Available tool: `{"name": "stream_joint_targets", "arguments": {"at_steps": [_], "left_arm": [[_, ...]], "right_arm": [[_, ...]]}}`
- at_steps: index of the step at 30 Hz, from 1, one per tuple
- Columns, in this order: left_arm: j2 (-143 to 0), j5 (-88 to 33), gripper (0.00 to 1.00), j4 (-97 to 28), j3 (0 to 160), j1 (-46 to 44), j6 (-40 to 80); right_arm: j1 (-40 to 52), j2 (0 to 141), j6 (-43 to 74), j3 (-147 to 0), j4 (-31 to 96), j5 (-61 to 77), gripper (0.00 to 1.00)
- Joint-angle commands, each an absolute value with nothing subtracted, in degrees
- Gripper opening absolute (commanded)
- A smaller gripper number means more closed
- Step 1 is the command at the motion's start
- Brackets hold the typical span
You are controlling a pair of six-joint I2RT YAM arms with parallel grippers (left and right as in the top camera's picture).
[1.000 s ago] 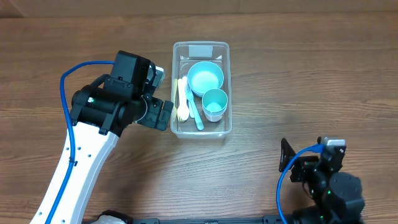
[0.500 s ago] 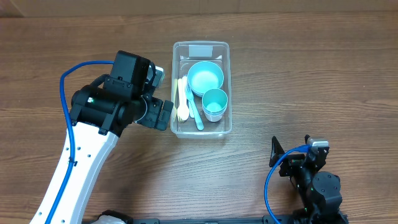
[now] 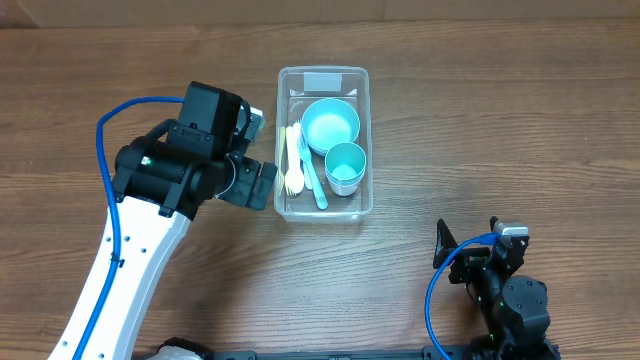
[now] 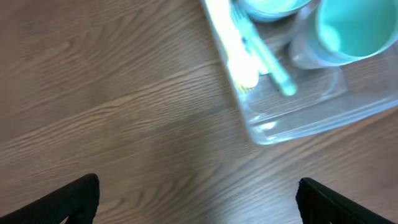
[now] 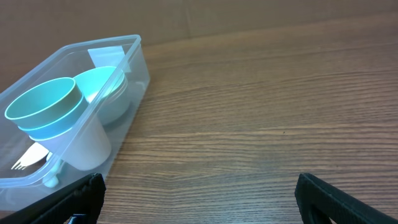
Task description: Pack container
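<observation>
The table (image 3: pixel 500 120) is wood-grain brown all over, its planks running side to side, and past its far edge I see only a plain brown backing. On the left, the white arm with its blue cable (image 3: pixel 112 125) reaches in, and the left tool (image 4: pixel 196 190) hovers just beside the container's left wall, near its front corner, its fingers spread wide with nothing between them. The container (image 3: pixel 322 213) sits on the table a little back from the middle, white label at the far end. Inside lie pale yellow and teal cutlery (image 3: pixel 300 170) along the left wall, a blue bowl (image 3: pixel 331 124) and a teal cup (image 3: pixel 346 166). Far right, by the front edge and well apart from the container, the right tool (image 5: pixel 199 186) is spread wide and empty.
</observation>
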State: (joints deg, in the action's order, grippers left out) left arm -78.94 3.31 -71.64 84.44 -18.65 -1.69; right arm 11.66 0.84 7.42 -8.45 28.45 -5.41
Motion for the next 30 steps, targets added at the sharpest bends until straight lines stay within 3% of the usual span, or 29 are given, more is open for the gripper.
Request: {"name": "stream_joint_targets", "arguments": {"at_steps": [1,4,9,19,30], "left_arm": [[-77.7,12.2,1.0,-72.6,84.4,-18.4,-5.8],[-69.3,8.7,1.0,-71.2,84.4,-18.5,-5.6],[-49.5,6.4,1.0,-52.2,74.5,-18.2,-4.4],[-11.2,5.6,1.0,-25.1,25.2,-14.3,10.0],[-0.2,5.0,1.0,-18.0,8.2,-14.3,15.5]], "right_arm": [[11.6,0.2,7.0,-7.9,28.1,-6.0,1.0],[11.6,0.2,7.0,-7.9,28.1,-6.0,1.0],[11.6,0.2,7.0,-7.9,28.1,-6.0,1.0],[11.6,0.2,7.0,-7.9,28.1,-6.0,1.0],[11.6,0.2,7.0,-7.9,28.1,-6.0,1.0]]}}
